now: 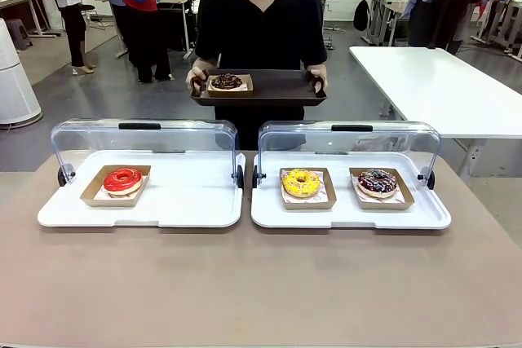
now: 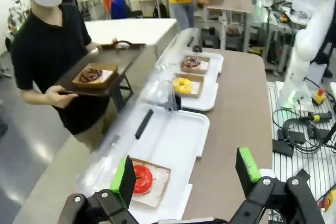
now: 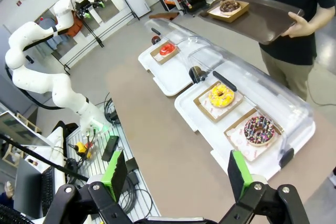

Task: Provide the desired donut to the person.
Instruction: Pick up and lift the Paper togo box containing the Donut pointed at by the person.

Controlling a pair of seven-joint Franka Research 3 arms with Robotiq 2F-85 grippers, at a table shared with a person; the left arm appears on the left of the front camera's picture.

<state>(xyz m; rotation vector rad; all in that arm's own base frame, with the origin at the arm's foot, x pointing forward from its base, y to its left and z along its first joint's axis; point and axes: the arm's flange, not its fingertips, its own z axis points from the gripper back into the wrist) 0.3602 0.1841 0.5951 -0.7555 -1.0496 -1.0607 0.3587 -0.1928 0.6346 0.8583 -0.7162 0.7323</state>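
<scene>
We count four donuts, each in its own card holder [image 1: 92, 192]. Two white trays sit side by side along the far edge of the worktop [image 1: 261, 283], each with one clear lid raised at its back. The left white tray [image 1: 192, 201] carries one red donut [image 1: 122, 179] a little left of its middle. The right white tray [image 1: 342, 216] carries two: a yellow donut [image 1: 301, 182] toward its left end and a sprinkled dark donut [image 1: 377, 181] toward its right end.

The fourth, a chocolate donut [image 1: 227, 81], lies at one end of a dark serving tray [image 1: 277, 87]. The person [image 1: 261, 30] holds that tray beyond the far edge, a hand [image 1: 196, 77] at each short end.

We see two claws. The left gripper [image 2: 186, 171] hangs high by the worktop's left end, its jaws spread wide with nothing between them. The right gripper [image 3: 176, 173] hangs high over the worktop, its jaws likewise wide and empty.
</scene>
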